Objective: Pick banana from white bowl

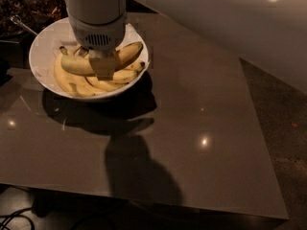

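Note:
The white bowl [40,49] stands at the back left of a dark glossy table. It holds several yellow bananas. My gripper [103,65] comes down at a tilt over the bowl's middle, under the arm's grey wrist [97,28]. It is shut on the banana [125,54], a long, gently curved one that lies crosswise, higher than the others, its right end reaching towards the bowl's right rim. One tan finger [104,67] covers the banana's middle. The other bananas [81,86] lie below it in the bowl.
The table [192,128] stretches to the right and front of the bowl, with edges at the front and right. Dark clutter [29,4] and a thin metal handle [21,25] sit behind the bowl at far left. The white arm fills the top right.

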